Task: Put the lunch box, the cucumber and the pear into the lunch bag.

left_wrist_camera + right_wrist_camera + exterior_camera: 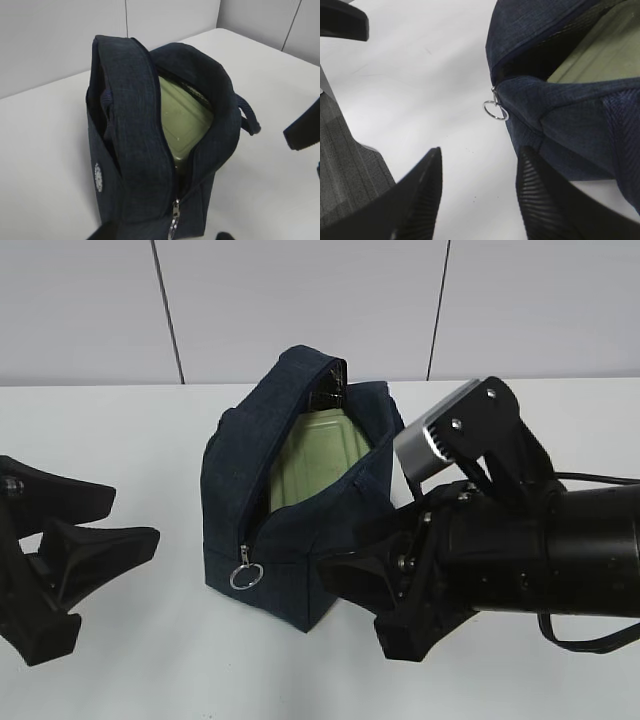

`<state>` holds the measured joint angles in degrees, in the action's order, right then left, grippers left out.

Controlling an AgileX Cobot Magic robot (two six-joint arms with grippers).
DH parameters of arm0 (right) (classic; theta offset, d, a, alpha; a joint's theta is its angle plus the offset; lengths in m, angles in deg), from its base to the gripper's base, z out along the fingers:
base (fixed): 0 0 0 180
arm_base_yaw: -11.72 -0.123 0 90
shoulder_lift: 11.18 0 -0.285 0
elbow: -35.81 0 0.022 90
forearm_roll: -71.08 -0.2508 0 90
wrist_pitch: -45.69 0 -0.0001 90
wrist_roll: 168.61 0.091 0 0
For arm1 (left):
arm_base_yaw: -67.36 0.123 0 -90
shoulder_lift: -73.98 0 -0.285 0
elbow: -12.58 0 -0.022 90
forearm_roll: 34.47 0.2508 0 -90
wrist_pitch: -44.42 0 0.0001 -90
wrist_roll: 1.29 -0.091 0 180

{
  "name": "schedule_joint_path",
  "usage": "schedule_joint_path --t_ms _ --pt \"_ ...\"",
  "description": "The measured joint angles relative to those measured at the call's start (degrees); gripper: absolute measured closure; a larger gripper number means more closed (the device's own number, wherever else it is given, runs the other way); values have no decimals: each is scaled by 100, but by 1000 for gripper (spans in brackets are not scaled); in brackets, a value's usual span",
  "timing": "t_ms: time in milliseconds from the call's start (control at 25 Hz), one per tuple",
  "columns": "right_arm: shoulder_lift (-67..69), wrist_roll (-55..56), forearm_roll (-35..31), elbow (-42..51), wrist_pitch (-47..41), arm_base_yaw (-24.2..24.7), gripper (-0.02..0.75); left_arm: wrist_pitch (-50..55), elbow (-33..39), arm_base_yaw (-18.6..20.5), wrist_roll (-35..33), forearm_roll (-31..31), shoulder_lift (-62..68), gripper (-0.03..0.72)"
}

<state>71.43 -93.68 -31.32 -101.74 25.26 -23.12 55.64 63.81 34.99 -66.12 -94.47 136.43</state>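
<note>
The navy lunch bag (290, 530) stands on the white table with its top zipper open. The lunch box with its sage-green ribbed lid (315, 455) sits tilted inside the bag and also shows in the left wrist view (185, 120) and the right wrist view (605, 57). The silver ring pull (246, 577) hangs at the bag's front end. My left gripper (135, 518) is open and empty, to the left of the bag. My right gripper (480, 152) is open and empty, beside the bag's front right corner (360, 585). The cucumber and the pear are out of view.
The white table (150, 430) runs back to a grey panelled wall (300, 300). The bag's loop handle (250, 117) hangs on its far side. The left gripper's fingers (342, 20) show at the left edge of the right wrist view.
</note>
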Motion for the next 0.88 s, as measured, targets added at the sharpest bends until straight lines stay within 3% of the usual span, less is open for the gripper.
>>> schedule_joint_path --t_ms 240,880 --pt "12 -14 -14 0 -19 0 365 5 0 0 -1 -351 0 367" --pt "15 530 -14 0 -316 0 367 10 0 0 -1 -405 0 440"
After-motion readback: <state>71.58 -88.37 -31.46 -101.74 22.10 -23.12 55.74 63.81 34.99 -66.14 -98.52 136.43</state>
